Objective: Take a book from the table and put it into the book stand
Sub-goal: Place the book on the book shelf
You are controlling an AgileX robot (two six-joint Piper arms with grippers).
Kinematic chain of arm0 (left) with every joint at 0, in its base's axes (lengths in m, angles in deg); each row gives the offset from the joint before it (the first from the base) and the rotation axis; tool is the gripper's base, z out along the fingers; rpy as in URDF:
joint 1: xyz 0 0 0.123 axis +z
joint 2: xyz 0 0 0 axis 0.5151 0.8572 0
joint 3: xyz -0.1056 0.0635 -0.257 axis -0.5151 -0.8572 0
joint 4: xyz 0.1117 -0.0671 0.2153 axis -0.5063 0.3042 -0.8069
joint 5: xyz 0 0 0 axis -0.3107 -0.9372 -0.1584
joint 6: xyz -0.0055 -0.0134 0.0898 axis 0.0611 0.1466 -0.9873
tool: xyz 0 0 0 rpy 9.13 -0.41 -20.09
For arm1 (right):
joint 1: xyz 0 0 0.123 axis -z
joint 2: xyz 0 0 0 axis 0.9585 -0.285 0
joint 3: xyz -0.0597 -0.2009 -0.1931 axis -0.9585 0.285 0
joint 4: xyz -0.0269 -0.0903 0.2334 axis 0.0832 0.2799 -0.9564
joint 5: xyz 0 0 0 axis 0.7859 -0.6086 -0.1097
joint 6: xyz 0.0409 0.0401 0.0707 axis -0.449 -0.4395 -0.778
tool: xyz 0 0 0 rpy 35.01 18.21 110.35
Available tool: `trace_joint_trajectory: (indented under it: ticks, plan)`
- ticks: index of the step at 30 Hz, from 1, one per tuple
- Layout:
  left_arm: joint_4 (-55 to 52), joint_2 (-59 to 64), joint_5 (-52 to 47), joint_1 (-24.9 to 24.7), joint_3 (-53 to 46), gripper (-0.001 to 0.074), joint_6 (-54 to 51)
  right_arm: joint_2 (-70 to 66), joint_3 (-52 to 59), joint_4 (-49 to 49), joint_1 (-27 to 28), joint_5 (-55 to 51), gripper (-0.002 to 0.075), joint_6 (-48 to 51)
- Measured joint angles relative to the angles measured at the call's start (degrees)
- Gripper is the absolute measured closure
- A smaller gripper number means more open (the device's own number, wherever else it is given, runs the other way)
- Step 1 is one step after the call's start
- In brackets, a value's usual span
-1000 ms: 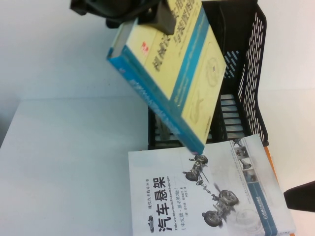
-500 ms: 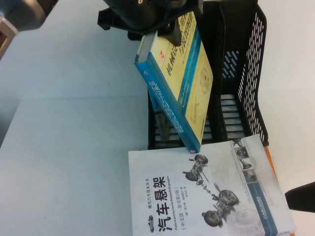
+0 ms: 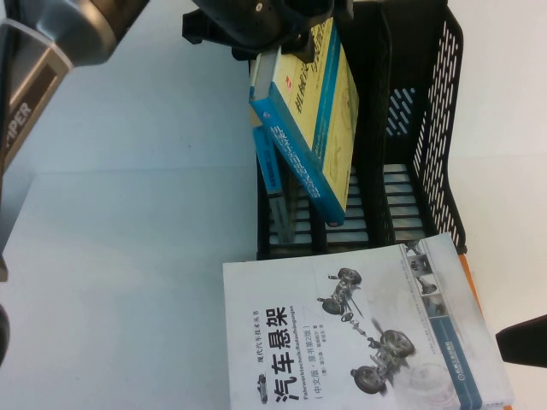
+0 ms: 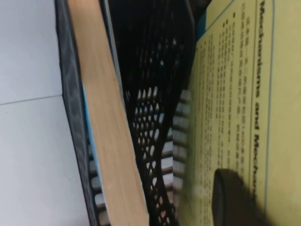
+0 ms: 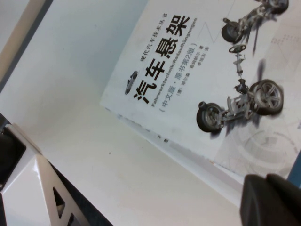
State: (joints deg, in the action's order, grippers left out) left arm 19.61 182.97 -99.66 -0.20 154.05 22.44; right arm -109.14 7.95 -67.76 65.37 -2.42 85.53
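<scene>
- The left gripper (image 3: 286,38) sits at the far end of the table (image 3: 128,282), over the book stand (image 3: 436,128), its fingers clamped on the top edge of the book (image 3: 318,120).
- The book hangs tilted, blue spine facing the robot's left, its lower corner dipped into the stand's middle region — which exact slot cannot be told.
- In the left wrist view, one dark finger (image 4: 235,197) presses on the book's pale yellow cover (image 4: 244,94), with the stand's perforated black wall (image 4: 150,117) just beside it.
- A thinner blue book (image 3: 267,162) stands upright in the stand's leftmost slot, next to the held book; its page edge (image 4: 110,141) shows in the left wrist view.
- A white book with a car-parts picture (image 3: 359,333) lies flat on the table, near the stand's front.
- The right gripper (image 3: 523,342) rests low at the right edge — its fingers are together; it hovers near the white book's corner (image 5: 197,84).
</scene>
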Motion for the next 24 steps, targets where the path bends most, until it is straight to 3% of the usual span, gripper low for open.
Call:
trace_joint_trajectory:
  ticks: [24]
  plan:
    - [2.23, 5.73, 6.21, 2.29, 0.0, 0.0543, -1.13, 0.0, 0.47, 0.15, 0.0, 0.14, 0.0718, 0.0]
